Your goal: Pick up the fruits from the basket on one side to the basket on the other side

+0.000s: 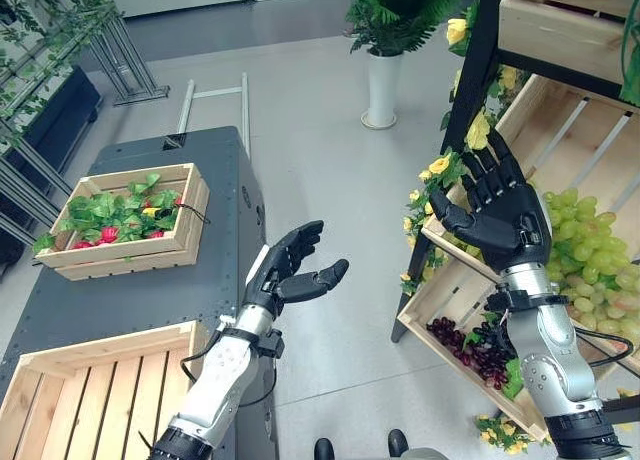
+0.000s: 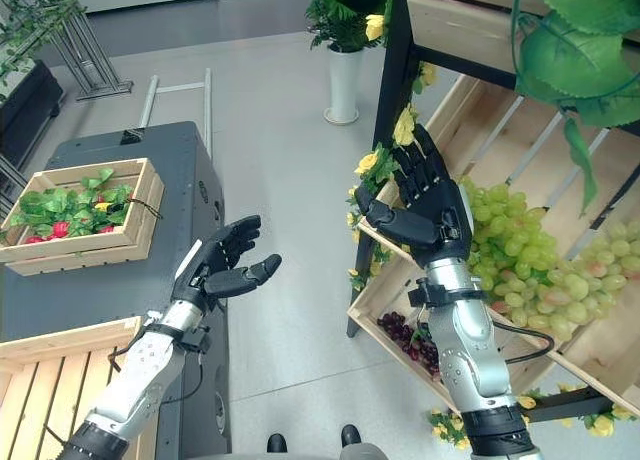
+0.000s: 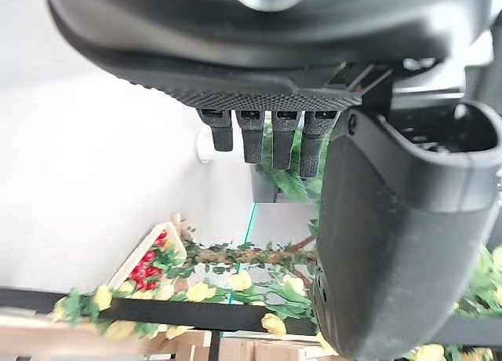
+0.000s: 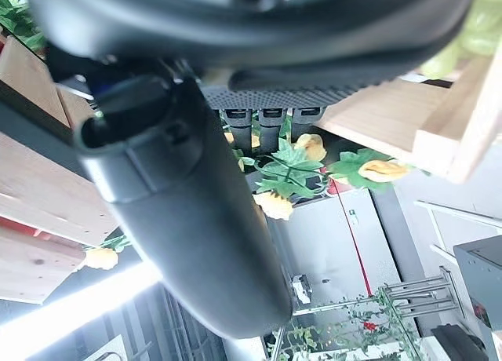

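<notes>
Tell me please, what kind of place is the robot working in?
Probably a mock fruit stall or showroom: a slanted wooden display rack holds green grapes and dark grapes, with yellow artificial flowers and a potted plant on grey floor.

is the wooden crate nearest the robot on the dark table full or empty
Empty: the wooden crate on the dark table shows only bare slats, no fruit inside.

Left hand (image 3: 314, 71) spans twelve o'clock, fingers (image 3: 273, 141) extended, holding nothing; yellow flowers (image 3: 239, 281) at six, red fruit crate (image 3: 153, 259) at seven.
</notes>
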Robot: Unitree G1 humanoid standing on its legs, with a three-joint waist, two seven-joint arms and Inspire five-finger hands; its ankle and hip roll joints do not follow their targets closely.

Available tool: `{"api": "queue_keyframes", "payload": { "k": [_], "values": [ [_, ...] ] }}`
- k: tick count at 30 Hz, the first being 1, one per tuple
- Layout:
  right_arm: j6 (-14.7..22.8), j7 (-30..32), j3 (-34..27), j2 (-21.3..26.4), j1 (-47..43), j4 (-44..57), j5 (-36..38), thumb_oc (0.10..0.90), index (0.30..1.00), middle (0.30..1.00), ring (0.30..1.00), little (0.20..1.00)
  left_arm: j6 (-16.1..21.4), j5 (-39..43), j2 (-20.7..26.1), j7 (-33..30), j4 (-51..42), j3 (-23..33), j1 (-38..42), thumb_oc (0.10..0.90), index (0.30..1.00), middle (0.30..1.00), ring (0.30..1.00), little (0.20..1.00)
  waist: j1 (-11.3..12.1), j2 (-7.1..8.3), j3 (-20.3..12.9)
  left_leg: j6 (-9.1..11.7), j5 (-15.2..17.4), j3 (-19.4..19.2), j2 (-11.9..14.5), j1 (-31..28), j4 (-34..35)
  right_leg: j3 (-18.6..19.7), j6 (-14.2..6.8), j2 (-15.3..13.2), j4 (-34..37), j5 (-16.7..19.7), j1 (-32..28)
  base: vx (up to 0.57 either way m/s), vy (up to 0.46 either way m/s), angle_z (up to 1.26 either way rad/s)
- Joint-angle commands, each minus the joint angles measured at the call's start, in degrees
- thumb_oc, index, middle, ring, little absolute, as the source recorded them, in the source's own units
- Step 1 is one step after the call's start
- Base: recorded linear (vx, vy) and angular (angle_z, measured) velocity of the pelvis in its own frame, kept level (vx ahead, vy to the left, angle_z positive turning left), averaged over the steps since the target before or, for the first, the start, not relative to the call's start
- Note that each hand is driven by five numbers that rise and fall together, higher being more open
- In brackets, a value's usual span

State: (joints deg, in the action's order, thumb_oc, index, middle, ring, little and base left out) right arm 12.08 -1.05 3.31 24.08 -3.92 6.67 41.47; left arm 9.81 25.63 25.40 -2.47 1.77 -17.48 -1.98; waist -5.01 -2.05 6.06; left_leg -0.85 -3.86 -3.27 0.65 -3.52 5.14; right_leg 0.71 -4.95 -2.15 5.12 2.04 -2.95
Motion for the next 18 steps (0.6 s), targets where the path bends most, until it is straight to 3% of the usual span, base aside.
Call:
{"api": "queue_keyframes", "payload": {
  "k": [1,8,13,18],
  "values": [
    [-1.0,-6.8,14.0,-1.9,-0.4,-2.5,-1.5,0.800,0.900,0.900,0.900,0.900,6.1,1.5,1.0,1.4,-1.9,0.0,4.8,0.800,0.900,0.900,0.900,0.900,6.3,3.05,-3.4,-1.2,3.3,4.2,-3.0,1.8,-0.1,-4.6,1.3,0.9,-0.4,0.7,0.7,0.03,-0.011,0.02],
    [3.4,1.4,11.8,-0.6,-0.9,-1.8,-7.8,0.800,0.900,0.900,0.900,0.900,6.6,1.0,1.9,0.2,-2.9,0.5,5.3,0.800,0.900,0.900,0.900,0.900,6.4,2.92,-3.3,-1.4,3.2,4.5,-3.3,1.8,-0.1,-4.6,1.1,0.8,-0.3,0.9,0.7,0.01,0.002,0.03],
    [3.8,7.6,8.5,0.3,0.8,1.9,-12.1,0.800,0.900,0.900,0.900,0.900,6.6,1.0,2.2,-0.1,-4.7,2.3,4.4,0.800,0.900,0.900,0.900,0.900,5.8,2.73,-3.2,-1.5,3.3,4.2,-3.3,1.7,-0.1,-4.1,1.0,0.8,-0.5,1.1,1.0,0.00,0.000,0.00],
    [3.2,19.1,3.4,0.4,3.9,3.8,-19.2,0.800,0.900,0.900,0.900,0.900,7.2,0.0,2.5,-1.7,-7.0,4.8,2.6,0.800,0.900,0.900,0.900,0.900,4.6,2.66,-3.0,-1.7,3.7,3.3,-3.2,1.4,-0.1,-3.1,0.8,1.0,-0.5,1.2,1.2,0.00,0.000,0.00]
  ]
}}
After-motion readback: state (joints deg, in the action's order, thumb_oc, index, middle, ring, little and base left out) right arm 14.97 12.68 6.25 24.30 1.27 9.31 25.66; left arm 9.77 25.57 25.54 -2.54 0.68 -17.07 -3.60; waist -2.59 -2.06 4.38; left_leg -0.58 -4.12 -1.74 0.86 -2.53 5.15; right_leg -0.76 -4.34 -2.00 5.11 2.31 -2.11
